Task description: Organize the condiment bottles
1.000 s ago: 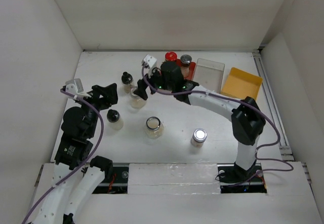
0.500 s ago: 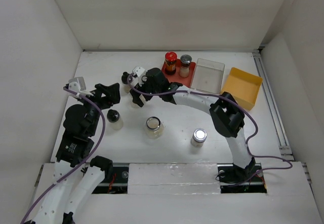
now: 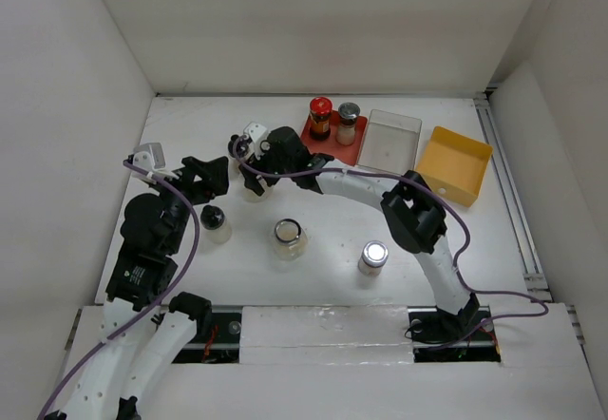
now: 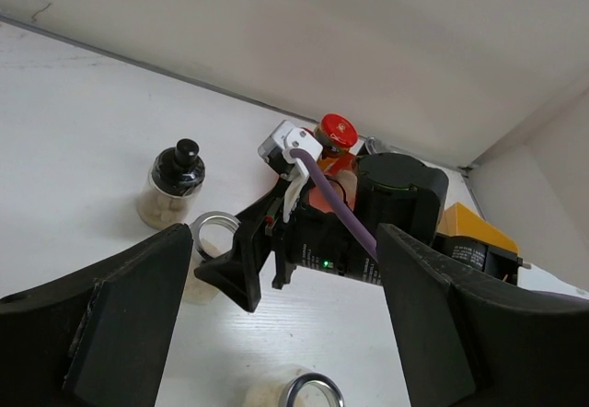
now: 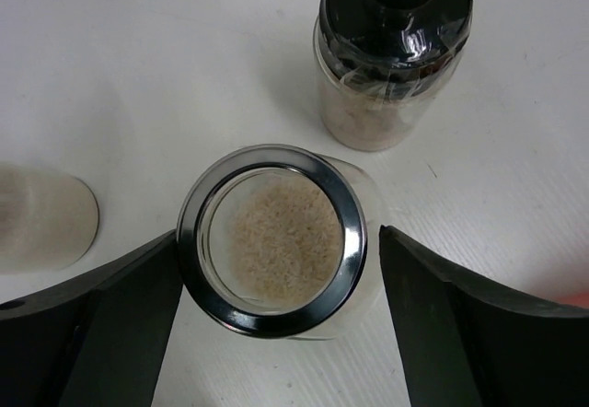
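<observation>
A glass jar with a silver rim (image 5: 271, 241), holding pale grains, stands between the open fingers of my right gripper (image 5: 276, 273), with a gap on each side. In the top view the right gripper (image 3: 255, 179) is over this jar (image 3: 253, 190). A pale bottle with a black cap (image 5: 394, 48) stands just behind it (image 3: 237, 146). The dark bottle with a red cap (image 3: 320, 116) and a silver-lidded jar (image 3: 349, 122) stand on the red tray (image 3: 306, 129). My left gripper (image 3: 211, 175) is open and empty, left of the right gripper.
A black-capped jar (image 3: 216, 222), a silver-rimmed glass jar (image 3: 289, 238) and a silver-lidded jar (image 3: 374, 256) stand on the table's near half. A clear tray (image 3: 392, 140) and a yellow tray (image 3: 454, 162) lie right of the red tray. White walls enclose the table.
My right gripper has moved down to the silver-rimmed jar, and its open fingers are now on either side of it. The left arm has barely moved.
</observation>
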{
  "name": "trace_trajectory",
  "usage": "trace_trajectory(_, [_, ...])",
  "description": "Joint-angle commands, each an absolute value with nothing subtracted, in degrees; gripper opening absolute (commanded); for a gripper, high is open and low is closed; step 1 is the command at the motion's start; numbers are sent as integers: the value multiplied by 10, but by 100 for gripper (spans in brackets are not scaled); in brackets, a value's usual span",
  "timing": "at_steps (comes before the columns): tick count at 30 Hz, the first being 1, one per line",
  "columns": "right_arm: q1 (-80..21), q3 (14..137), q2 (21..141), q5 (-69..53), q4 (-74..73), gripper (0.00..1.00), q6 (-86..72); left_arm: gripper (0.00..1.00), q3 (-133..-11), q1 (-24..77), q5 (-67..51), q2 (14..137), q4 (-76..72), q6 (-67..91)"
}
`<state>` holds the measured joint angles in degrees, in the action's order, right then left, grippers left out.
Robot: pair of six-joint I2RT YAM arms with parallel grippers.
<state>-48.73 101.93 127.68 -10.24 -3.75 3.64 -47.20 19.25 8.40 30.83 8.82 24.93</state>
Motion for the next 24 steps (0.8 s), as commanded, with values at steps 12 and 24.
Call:
trace_trajectory(12, [-488, 946, 1156, -105, 80, 64, 15, 77, -466, 190, 68, 314, 58, 244])
trace_trajectory(24, [-366, 870, 1029, -66, 113, 63, -4, 77, -466, 190, 62, 314, 58, 244])
